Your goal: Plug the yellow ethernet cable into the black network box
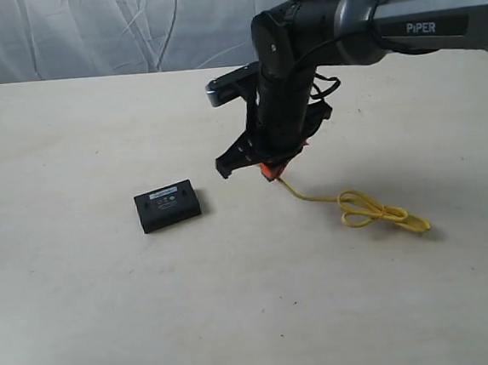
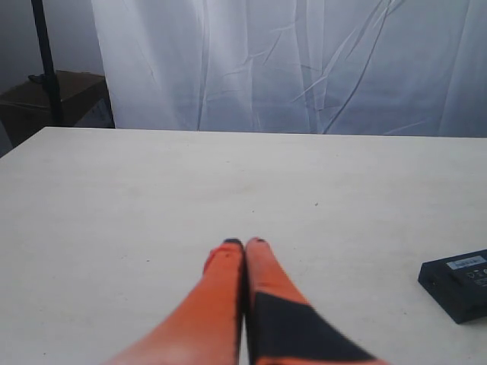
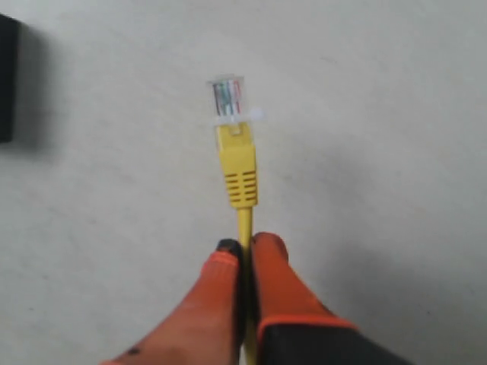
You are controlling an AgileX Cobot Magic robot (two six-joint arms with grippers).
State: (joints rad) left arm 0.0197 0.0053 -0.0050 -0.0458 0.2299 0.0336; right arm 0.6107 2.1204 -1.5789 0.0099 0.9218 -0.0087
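The black network box (image 1: 167,205) lies flat on the table, left of centre, with its pale label on top; it also shows as the black network box (image 2: 458,284) and as a dark edge of the box (image 3: 7,76). My right gripper (image 1: 270,172) is shut on the yellow ethernet cable (image 1: 375,211) just behind its plug. The clear plug (image 3: 227,99) sticks out past the right gripper (image 3: 245,245), above the table and apart from the box. The cable's knotted rest trails on the table to the right. My left gripper (image 2: 244,243) is shut and empty, left of the box.
A pale tabletop (image 1: 110,314) spans the exterior view, with a white curtain (image 1: 86,34) behind it. The right arm (image 1: 367,26) reaches in from the upper right. A dark stand and box (image 2: 53,91) sit past the table's far corner.
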